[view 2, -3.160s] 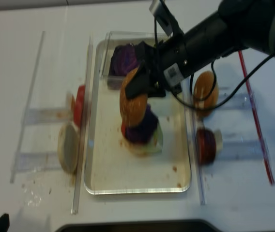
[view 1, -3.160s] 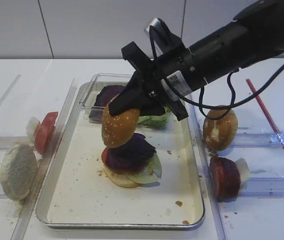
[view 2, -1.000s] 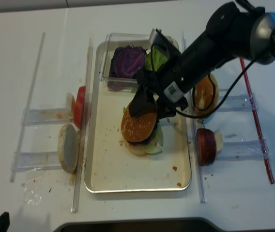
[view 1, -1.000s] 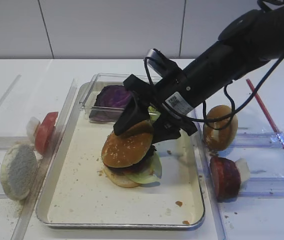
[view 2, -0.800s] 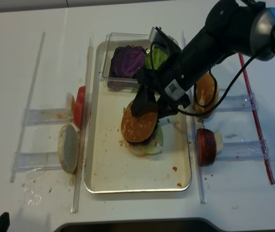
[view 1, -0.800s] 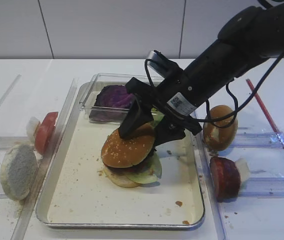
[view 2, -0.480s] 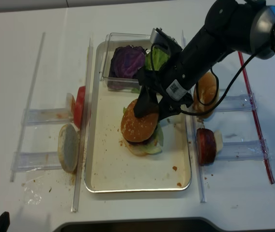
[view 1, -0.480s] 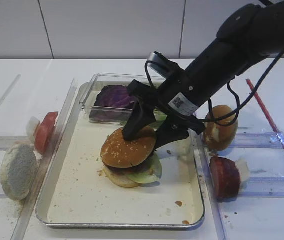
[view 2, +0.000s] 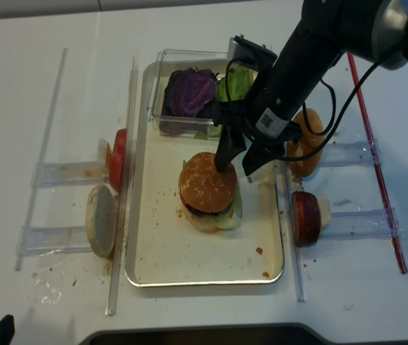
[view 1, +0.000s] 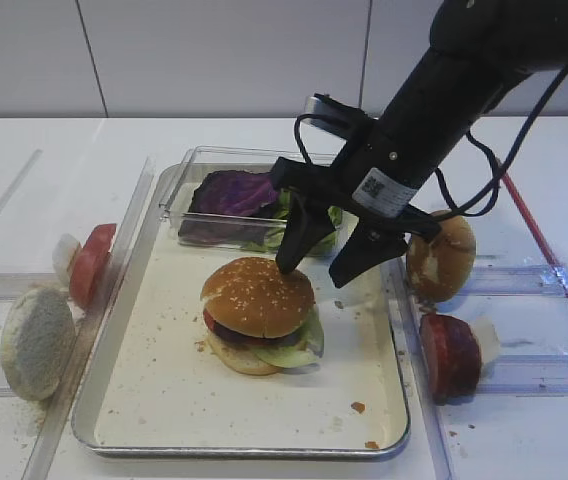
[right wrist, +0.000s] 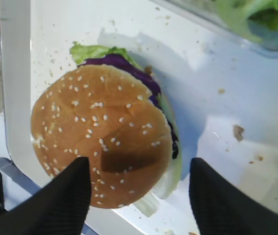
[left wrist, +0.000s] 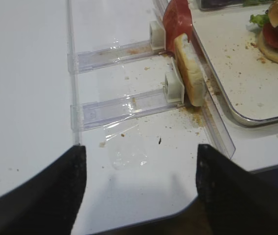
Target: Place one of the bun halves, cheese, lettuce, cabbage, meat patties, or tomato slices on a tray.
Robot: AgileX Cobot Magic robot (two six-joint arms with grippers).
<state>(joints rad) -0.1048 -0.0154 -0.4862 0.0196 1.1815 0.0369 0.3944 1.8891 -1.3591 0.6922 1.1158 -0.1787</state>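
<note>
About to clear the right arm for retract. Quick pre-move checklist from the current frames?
1. Right end effector open and empty: ok, jaws spread wide, nothing between them.
2. Sesame bun top released and seated on the stack: ok, it sits level on the layers below.
3. Fingers clear of the bun: ok in the wrist view; the front view shows the left fingertip close above the bun's rear edge, contact cannot tell.
4. Stack inside the tray: ok, well within the rim.
5. Retract path past the clear plastic box behind: cannot tell.
6. Left end effector away from the tray: ok, hovering over bare table, open.
</note>
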